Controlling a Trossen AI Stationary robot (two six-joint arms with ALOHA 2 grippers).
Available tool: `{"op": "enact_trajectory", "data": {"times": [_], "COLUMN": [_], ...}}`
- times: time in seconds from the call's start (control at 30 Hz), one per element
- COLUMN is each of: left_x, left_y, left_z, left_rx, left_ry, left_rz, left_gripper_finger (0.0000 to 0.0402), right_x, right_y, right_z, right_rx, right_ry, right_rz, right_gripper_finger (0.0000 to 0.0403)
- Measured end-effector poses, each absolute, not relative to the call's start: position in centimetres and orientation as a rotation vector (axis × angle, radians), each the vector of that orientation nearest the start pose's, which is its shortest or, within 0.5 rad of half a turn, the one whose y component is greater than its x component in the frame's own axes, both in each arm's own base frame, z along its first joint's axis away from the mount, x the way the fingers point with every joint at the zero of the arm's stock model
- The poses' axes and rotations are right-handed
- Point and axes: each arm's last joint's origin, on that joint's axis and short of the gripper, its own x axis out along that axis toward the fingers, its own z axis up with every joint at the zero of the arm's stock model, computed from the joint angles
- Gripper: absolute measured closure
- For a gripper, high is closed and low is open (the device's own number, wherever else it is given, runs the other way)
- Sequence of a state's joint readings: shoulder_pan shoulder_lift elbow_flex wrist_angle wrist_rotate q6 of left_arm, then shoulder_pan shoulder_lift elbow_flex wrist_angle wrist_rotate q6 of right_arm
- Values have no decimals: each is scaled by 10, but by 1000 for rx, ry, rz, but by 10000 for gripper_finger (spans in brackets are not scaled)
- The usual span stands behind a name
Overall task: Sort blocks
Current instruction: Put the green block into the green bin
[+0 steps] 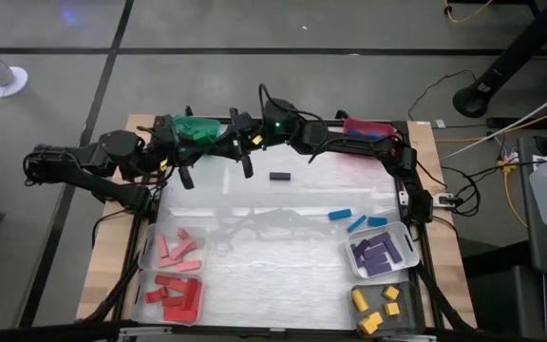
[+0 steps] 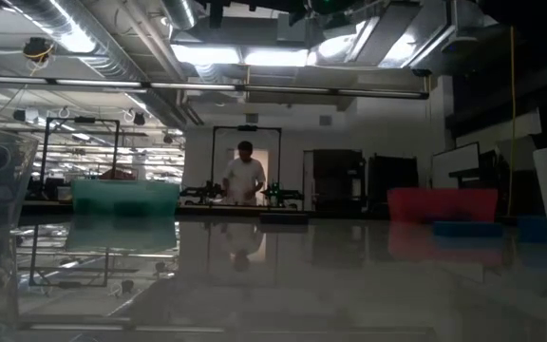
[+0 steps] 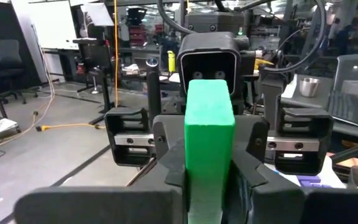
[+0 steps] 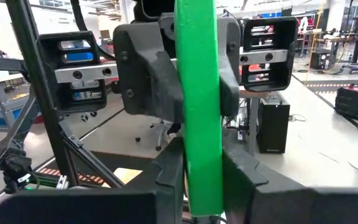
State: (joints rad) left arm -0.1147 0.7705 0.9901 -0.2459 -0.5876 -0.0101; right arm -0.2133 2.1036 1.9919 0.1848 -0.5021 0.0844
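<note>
Green block (image 3: pixel 209 143) between both hands (left (image 3: pixel 207 180), right (image 4: pixel 201 180)).

You have a shiny white table (image 1: pixel 273 256). A green bin (image 1: pixel 196 126) and a red bin (image 1: pixel 368 127) sit at the far edge. One purple block (image 1: pixel 279 176) lies alone near the middle. Three blue blocks (image 1: pixel 356 221) lie toward the right. Trays of pink (image 1: pixel 171 249), red (image 1: pixel 169 296), purple (image 1: pixel 382 254) and yellow (image 1: pixel 385 308) blocks sit at the near corners.
</note>
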Motion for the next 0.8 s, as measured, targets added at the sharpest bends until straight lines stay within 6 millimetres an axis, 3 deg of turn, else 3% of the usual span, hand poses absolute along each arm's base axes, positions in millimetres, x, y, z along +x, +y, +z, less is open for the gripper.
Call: {"op": "enact_trajectory", "data": {"times": [0.23, 0.43, 0.63, 0.8], "left_x": [149, 145, 135, 130], "left_y": [0, 10, 28, 48], "left_z": [396, 393, 385, 363], "left_rx": [-7, 8, 29, -52], "left_ry": [29, 68, 159, 290], "left_rz": [484, 578, 788, 984], "left_gripper_finger": [359, 359, 359, 359], "right_x": [488, 487, 478, 462], "right_y": [-92, -99, -110, -118], "right_z": [368, 357, 333, 305], "right_rx": [61, 104, 203, 264], "right_ry": [-30, 74, 334, 643], "right_rz": [334, 294, 227, 114], "right_gripper_finger": [321, 252, 186, 165]}}
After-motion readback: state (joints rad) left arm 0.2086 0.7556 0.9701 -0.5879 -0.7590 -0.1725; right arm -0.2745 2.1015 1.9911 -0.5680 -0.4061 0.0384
